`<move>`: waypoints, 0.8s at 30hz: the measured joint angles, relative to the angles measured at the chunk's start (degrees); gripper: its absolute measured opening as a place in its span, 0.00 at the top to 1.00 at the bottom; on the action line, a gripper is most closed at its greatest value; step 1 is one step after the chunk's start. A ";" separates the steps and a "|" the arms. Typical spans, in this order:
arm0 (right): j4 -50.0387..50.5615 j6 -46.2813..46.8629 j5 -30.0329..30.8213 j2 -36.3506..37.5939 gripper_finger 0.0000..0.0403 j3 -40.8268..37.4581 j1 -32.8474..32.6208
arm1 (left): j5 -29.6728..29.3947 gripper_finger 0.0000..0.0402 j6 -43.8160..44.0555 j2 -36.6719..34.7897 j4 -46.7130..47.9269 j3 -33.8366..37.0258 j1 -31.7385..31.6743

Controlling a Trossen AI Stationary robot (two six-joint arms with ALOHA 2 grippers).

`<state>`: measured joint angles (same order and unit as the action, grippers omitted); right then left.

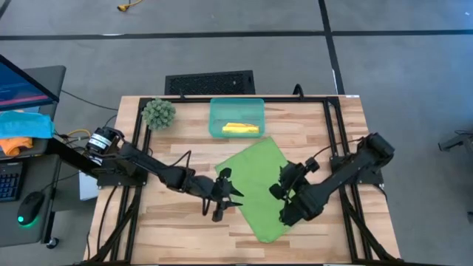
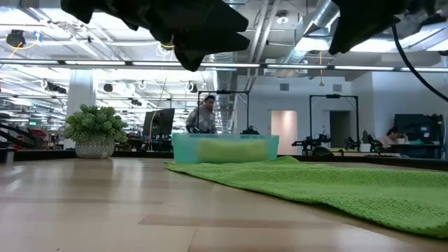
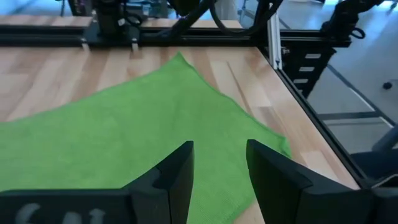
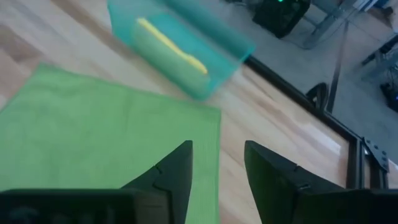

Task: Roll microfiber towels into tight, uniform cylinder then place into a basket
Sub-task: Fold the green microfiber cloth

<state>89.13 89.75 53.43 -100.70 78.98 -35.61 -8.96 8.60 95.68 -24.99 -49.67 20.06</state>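
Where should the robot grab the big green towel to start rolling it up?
Probably at a corner. The green towel lies flat and spread on the table, so only its thin edges give something to pinch. The left gripper hangs open over its lower-left edge and the right gripper open over its right side; each could drop straight down and nip the cloth there.
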 joint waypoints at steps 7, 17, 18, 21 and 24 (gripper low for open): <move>-0.52 0.23 1.70 0.32 0.60 -1.41 1.60 | -2.32 0.65 1.87 3.03 -1.56 -1.00 0.11; -0.57 0.23 0.76 0.27 0.60 -3.22 2.36 | 1.39 0.65 -3.01 19.46 11.39 -20.49 0.33; -0.46 0.23 0.67 0.27 0.60 -3.41 2.34 | 1.38 0.65 -3.44 20.86 13.25 -22.02 0.43; -0.39 0.23 0.61 0.25 0.60 -3.82 2.36 | 1.95 0.65 -4.42 25.31 14.16 -26.28 0.80; -0.27 0.22 0.62 0.25 0.60 -3.82 2.36 | 4.44 0.65 -4.52 29.07 14.18 -29.40 1.00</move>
<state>88.86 89.96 54.05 -100.44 75.16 -33.26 -4.52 4.08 124.75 -10.81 -79.08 21.06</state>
